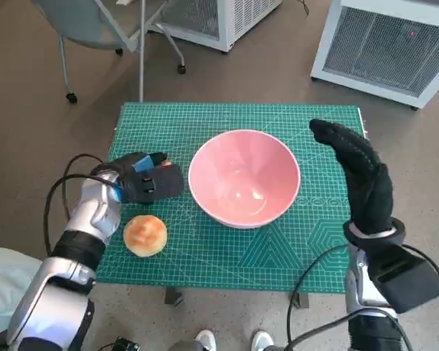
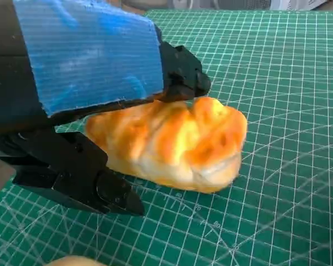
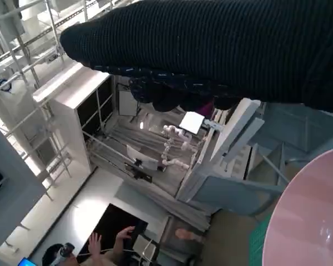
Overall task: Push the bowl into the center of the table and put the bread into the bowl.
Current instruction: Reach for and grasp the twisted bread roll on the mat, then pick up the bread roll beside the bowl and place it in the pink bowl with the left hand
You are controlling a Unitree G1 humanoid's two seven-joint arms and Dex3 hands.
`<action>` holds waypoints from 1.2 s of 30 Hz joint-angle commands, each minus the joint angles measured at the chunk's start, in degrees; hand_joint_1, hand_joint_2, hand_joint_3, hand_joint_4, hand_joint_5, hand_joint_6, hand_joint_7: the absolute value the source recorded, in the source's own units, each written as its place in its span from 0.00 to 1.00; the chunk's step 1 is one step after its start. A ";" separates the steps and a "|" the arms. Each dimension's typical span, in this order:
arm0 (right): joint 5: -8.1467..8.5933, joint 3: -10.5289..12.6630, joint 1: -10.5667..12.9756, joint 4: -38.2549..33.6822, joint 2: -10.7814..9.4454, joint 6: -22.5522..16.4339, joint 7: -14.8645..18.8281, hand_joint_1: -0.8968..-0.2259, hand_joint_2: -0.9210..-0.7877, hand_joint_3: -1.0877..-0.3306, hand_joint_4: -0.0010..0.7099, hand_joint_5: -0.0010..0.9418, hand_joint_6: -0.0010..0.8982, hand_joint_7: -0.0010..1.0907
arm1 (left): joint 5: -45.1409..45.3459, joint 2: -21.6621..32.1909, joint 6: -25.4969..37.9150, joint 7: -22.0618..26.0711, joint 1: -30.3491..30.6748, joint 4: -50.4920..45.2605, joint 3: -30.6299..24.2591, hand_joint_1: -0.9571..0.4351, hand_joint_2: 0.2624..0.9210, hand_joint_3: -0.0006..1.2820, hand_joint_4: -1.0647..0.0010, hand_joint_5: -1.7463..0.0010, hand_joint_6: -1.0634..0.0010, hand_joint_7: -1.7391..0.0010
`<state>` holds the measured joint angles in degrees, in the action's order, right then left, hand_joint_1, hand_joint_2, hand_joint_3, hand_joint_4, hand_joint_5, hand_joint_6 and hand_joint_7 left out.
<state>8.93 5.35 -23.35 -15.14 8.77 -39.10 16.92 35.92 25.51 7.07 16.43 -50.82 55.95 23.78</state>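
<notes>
No brand, label or legible writing can be made out on any object; only the printed grid lines and faint scale marks of the green cutting mat (image 1: 227,248) are seen, too small to be read. The mat covers the small table, and around it a grey floor, a chair (image 1: 95,25) and white louvred units (image 1: 388,47) are shown.

The pink bowl (image 1: 244,178) is seen standing upright near the middle of the mat, between the two hands, with nothing in it. In the right wrist view only a part of its pink rim is shown.

The right hand (image 1: 358,172), in its black knitted glove, is raised just beside the bowl's right side, its fingers stretched out and held together; nothing is held by it, and whether the bowl is touched cannot be told.

The left hand (image 1: 143,179) is laid low over the mat at the bowl's left. In the left wrist view a golden piece of bread (image 2: 172,141) is seen lying on the mat between its black fingers (image 2: 72,172), which are set apart on either side of it; the upper finger appears to rest on the crust, but a firm grip cannot be confirmed.

A second, round bread roll (image 1: 145,235) lies on the mat near the left forearm, apart from the bowl
</notes>
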 commanded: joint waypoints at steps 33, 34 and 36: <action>2.47 -0.48 -0.36 -2.57 -0.14 0.16 2.33 0.41 0.00 0.46 0.19 0.01 0.00 0.37 | -3.99 7.81 -7.21 -9.05 8.29 -28.41 -8.90 0.69 0.99 0.02 0.29 0.33 0.34 0.42; 2.58 -0.49 -0.35 -2.54 -0.11 0.19 2.42 0.41 0.00 0.46 0.19 0.01 0.00 0.37 | -4.07 7.93 -6.90 -9.07 8.97 -30.57 -9.62 0.69 0.99 0.02 0.29 0.33 0.34 0.42; 2.77 -0.53 -0.34 -2.56 -0.12 0.21 2.59 0.41 0.00 0.46 0.19 0.01 0.00 0.37 | -3.96 8.00 -6.43 -9.50 10.40 -35.18 -11.08 0.69 0.99 0.02 0.28 0.34 0.34 0.42</action>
<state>10.69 4.96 -23.98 -16.50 8.73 -39.14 18.30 33.31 31.90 -0.62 7.69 -44.04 31.89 16.26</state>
